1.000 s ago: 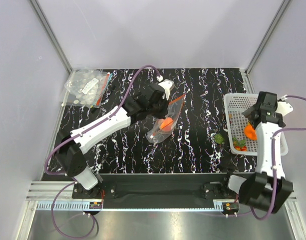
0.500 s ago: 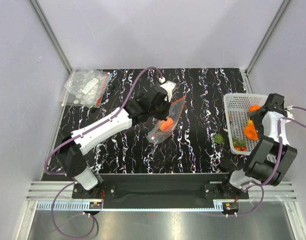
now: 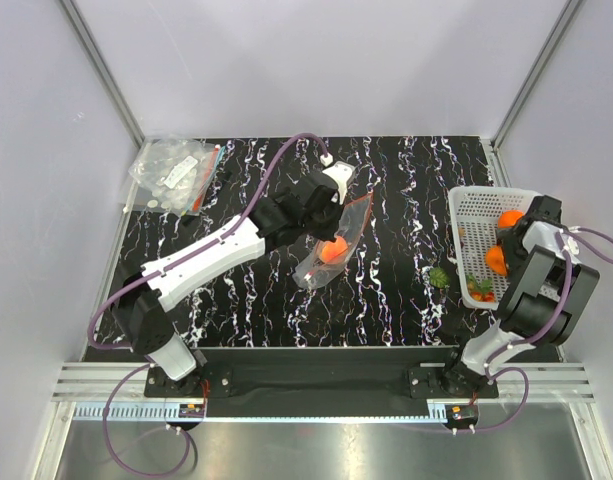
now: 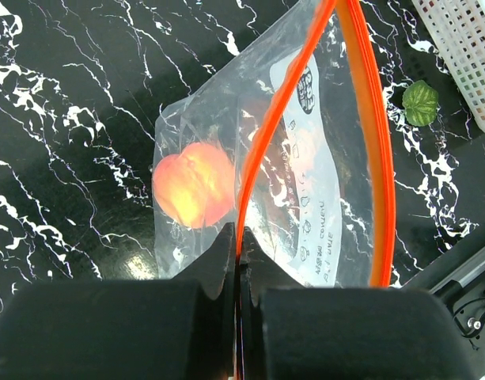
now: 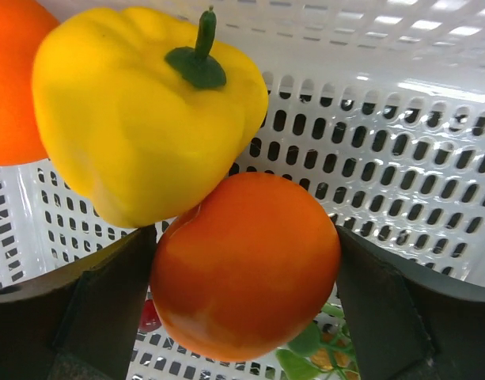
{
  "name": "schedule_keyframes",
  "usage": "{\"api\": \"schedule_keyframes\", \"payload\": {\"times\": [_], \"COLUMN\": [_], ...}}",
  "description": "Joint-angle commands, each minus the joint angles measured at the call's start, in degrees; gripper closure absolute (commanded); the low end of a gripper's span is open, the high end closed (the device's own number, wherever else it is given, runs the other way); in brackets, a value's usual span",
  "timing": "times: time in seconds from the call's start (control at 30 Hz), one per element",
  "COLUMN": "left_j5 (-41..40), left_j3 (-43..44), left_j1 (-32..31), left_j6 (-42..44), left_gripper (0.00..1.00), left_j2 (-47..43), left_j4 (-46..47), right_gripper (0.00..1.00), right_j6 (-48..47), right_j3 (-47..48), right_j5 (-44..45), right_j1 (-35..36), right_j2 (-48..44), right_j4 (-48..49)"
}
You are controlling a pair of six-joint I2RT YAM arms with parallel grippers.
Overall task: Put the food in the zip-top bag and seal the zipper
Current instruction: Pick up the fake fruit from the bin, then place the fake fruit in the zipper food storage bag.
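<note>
Right pincer (image 5: 246,265) has dropped into the basket (image 5: 400,119), right of frame, and now has an orange fruit (image 5: 246,237) between its open fingers. Left pincer (image 4: 238,247) is pressed on the zipper (image 4: 280,119), bag (image 3: 333,238) mid-bench (image 3: 406,200), peach fruit (image 4: 193,184) inside. Second transfer pending.

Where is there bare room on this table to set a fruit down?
Bare marble lies between the zip-top bag and the white basket, from the small green toy back to the far edge. Crowded: the basket, where the right pincer is about to grip an orange fruit, and the left side under the left arm.
</note>
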Motion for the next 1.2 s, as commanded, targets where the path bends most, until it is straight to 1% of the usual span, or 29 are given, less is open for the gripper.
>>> {"api": "schedule_keyframes", "payload": {"times": [0.0,0.07,0.1,0.17,0.23,0.3,0.4,0.43,0.47,0.53,0.57,0.63,0.67,0.7,0.73,0.8,0.9,1.03,1.07,1.13,1.17], "left_j5": [-1.4,-1.6,-1.6,-1.6,-1.6,-1.8,-2.4,-2.6,-2.8,-2.9,-2.9,-2.8,-2.7,-2.8,-2.8,-3.0,-3.0,-3.1,-3.1,-3.0,-3.0], "left_j3": [2.8,2.7,2.7,2.8,2.8,3.1,3.6,4.0,4.3,4.3,4.4,4.3,4.1,4.1,4.2,4.7,5.3,5.8,5.9,6.0,6.0], "left_j1": [-0.5,-0.5,-0.5,-0.6,-0.6,-0.8,-1.0,-1.1,-1.2,-1.4,-1.5,-1.6,-1.7,-1.9,-2.0,-2.2,-2.4,-2.5,-2.5,-2.6,-2.7], "left_j6": [1.0,1.1,1.1,1.1,1.1,1.1,1.6,1.9,1.9,2.0,2.1,1.9,1.9,1.9,1.9,2.0,2.2,2.3,2.3,2.1,2.1], "left_gripper": [1.00,1.00,1.00,1.00,1.00,1.00,1.00,1.00,1.00,1.00,1.00,1.00,1.00,1.00,1.00,1.00,1.00,1.00,1.00,1.00,1.00], "left_j2": [-0.1,-0.1,0.0,0.0,0.0,0.1,0.4,0.8,1.0,1.3,1.3,1.3,1.2,1.3,1.4,1.5,2.1,2.4,2.4,2.7,2.7], "left_j4": [1.0,0.9,0.9,0.9,0.8,0.7,0.0,-0.3,-0.6,-0.6,-0.6,-0.4,-0.2,0.0,0.0,-0.3,-0.8,-0.8,-0.8,-0.8,-0.8], "right_gripper": [0.06,0.11,0.17,0.25,0.35,0.38,0.40,0.40,0.41,0.42,0.42,0.40,0.41,0.41,0.43,0.43,0.44,0.44,0.45,0.46,0.46], "right_j6": [1.8,2.2,2.3,1.8,0.5,-1.3,-6.1,-7.7,-10.6,-12.9,-14.9,-17.3,-19.0,-19.4,-19.8,-20.9,-22.3,-23.5,-23.4,-23.0,-22.7], "right_j3": [1.2,0.7,0.4,-0.8,-1.2,-1.3,-2.2,-2.7,-3.8,-5.0,-5.8,-6.7,-7.5,-7.7,-7.8,-7.6,-7.2,-5.7,-5.3,-4.9,-4.7], "right_j5": [-1.4,-0.8,-0.3,-0.2,-1.8,-2.7,-6.4,-9.5,-11.0,-14.5,-15.5,-21.5,-24.0,-26.2,-30.4,-34.9,-37.8,-39.1,-39.8,-41.2,-41.5], "right_j1": [-0.1,-0.2,-0.1,-0.2,-0.2,-0.1,-0.1,-0.1,-0.1,-0.1,-0.1,-0.1,-0.1,0.0,0.1,0.8,2.2,6.5,9.0,11.7,15.0], "right_j2": [1.8,1.3,0.9,-0.6,-1.5,-3.4,-7.7,-9.1,-12.3,-15.9,-19.2,-22.2,-24.6,-25.6,-26.5,-28.8,-32.4,-36.4,-38.0,-39.7,-41.4], "right_j4": [3.2,3.5,3.7,4.8,6.2,6.3,7.9,9.6,10.4,11.8,11.8,12.9,13.4,13.4,13.0,11.3,9.7,5.5,5.4,5.1,5.0]}}
